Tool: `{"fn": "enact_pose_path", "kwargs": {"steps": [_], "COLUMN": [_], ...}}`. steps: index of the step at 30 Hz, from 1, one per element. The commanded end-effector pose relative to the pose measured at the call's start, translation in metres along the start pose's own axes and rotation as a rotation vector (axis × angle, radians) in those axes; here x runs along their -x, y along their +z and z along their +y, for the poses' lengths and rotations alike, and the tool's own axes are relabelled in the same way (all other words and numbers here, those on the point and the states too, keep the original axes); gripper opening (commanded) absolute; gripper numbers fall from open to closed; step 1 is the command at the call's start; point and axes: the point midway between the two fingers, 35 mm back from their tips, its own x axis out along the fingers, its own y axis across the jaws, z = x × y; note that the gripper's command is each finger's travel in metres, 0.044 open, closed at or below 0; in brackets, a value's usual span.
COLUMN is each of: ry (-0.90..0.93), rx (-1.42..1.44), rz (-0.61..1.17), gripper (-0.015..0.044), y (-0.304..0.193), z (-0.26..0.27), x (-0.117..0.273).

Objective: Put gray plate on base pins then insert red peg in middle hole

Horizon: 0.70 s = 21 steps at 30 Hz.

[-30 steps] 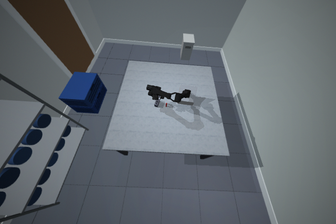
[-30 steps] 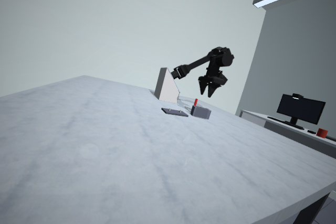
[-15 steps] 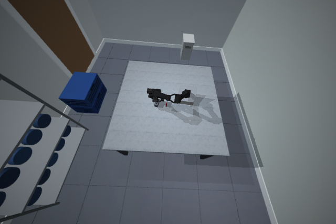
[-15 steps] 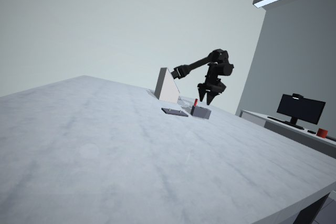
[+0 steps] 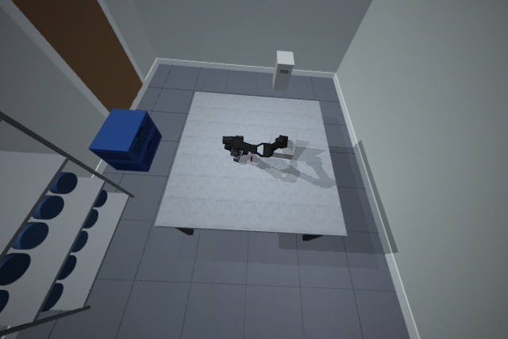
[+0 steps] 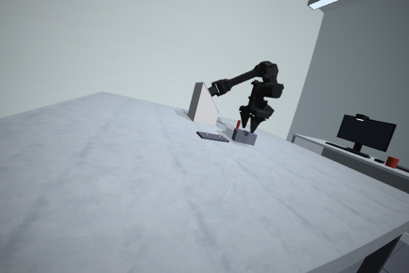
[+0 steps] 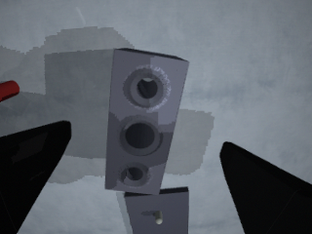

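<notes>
From the top, the black arm [image 5: 246, 145] reaches over the pale table [image 5: 246, 199], and the little red peg [image 5: 251, 158] is near its hand [image 5: 236, 157].

From the side, the hand [image 6: 249, 123] points down, just above the thick gray plate [image 6: 244, 137]. The red peg [image 6: 238, 124] stands up close by. The flat base [image 6: 213, 137] lies near the plate, with its two pins pointing up.

From the wrist, the hand [image 7: 148, 139] is wide open with nothing in it. The gray plate [image 7: 146, 117] shows three holes between the fingers. The base [image 7: 171, 207] shows one pin, and the red peg [image 7: 8, 91] peeks in at the left edge.
</notes>
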Motion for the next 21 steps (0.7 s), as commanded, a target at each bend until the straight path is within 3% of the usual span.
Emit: {"fn": "enact_pose_path", "kwargs": {"steps": [1,21], "ry": [0.011,0.011], "rx": [-0.011,-0.011], "rz": [0.004,0.002], "gripper": [0.0440,0.0440], "y": [-0.003,-0.003], "z": [0.003,0.004], "x": [-0.010,-0.042]}}
